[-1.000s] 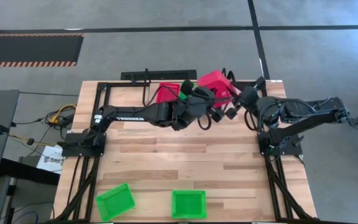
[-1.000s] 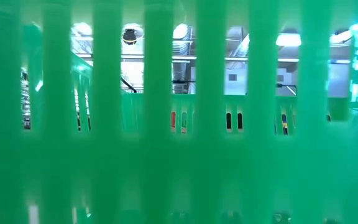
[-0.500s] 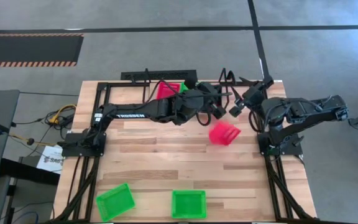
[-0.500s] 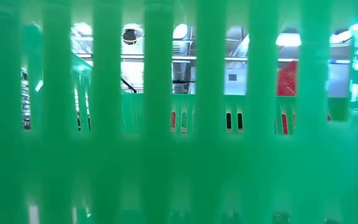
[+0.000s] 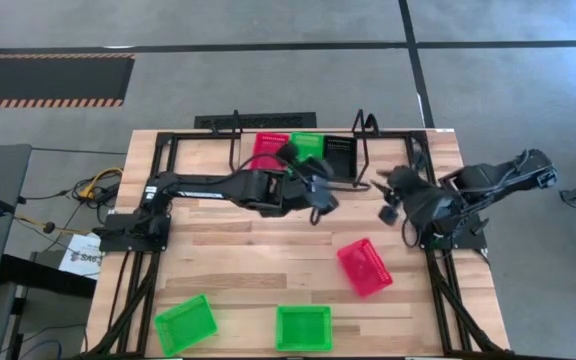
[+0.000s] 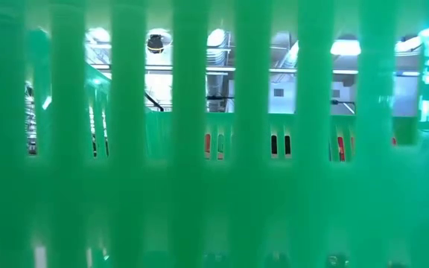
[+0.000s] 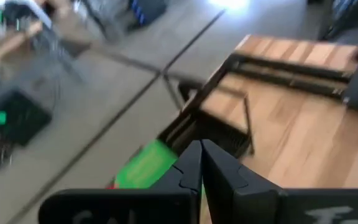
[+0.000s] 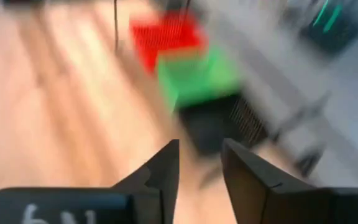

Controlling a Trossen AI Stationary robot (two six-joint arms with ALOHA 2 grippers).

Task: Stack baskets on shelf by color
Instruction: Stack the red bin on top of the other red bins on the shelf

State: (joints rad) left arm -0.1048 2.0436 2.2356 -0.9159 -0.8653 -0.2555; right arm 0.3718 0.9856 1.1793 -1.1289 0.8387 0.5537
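On the shelf (image 5: 365,140) at the table's far edge stand a red basket (image 5: 266,143), a green basket (image 5: 308,143) and a black basket (image 5: 341,153) side by side. Another red basket (image 5: 365,267) lies on the tabletop, right of centre. Two green baskets (image 5: 185,322) (image 5: 302,327) rest at the near edge. My left gripper (image 5: 320,192) hovers shut just in front of the shelf, holding nothing. My right gripper (image 5: 386,197) hangs open, right of it and empty. In the right wrist view the red (image 8: 166,34), green (image 8: 197,74) and black (image 8: 213,121) baskets show beyond my open fingers.
A green basket wall (image 6: 214,186) stands right against the low camera and blocks almost all of that view. Black frame rails (image 5: 448,290) run along both table sides. Bare wood (image 5: 258,250) lies between the shelf and the near baskets.
The red basket that was up between both grippers by the shelf's right end has dropped and now lies on the table, nearer and to the right. Both grippers have drawn back from the shelf toward the near edge and sunk a little.
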